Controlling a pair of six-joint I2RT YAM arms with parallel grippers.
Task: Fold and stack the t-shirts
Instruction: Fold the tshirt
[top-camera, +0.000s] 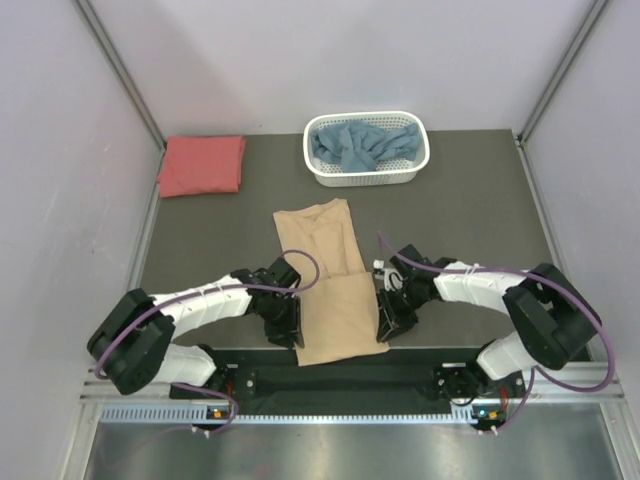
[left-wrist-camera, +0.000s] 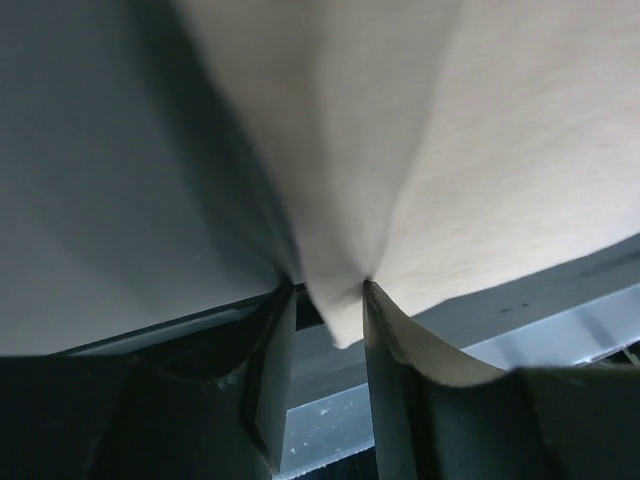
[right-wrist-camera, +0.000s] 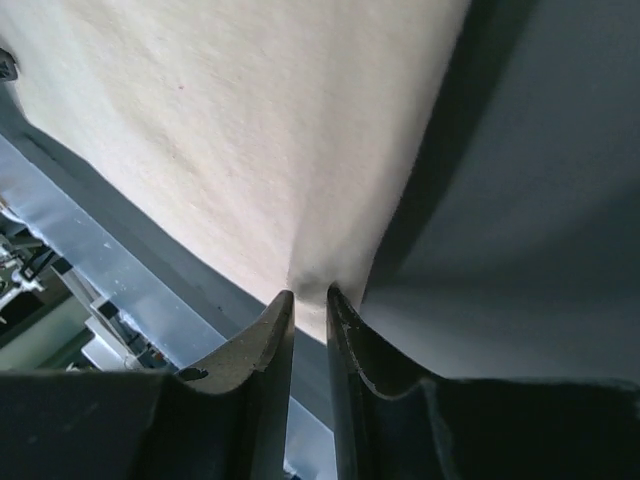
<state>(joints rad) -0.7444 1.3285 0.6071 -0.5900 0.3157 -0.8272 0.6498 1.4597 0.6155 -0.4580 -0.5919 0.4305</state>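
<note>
The tan shirt (top-camera: 330, 280), laid lengthwise at the near edge of the counter (top-camera: 470, 220), is met near both front corners by the left tool (left-wrist-camera: 325, 290) and right tool (right-wrist-camera: 308, 295), each open around cloth, presumably so its hem is lifted evenly for folding.

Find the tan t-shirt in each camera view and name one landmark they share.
Top external: tan t-shirt, a long strip at near centre, between both arms.
Left wrist: tan t-shirt fills upper right, loose between the parted fingers.
Right wrist: tan t-shirt fills upper left, loose likewise.
Shared landmark: the table's near edge.
</note>
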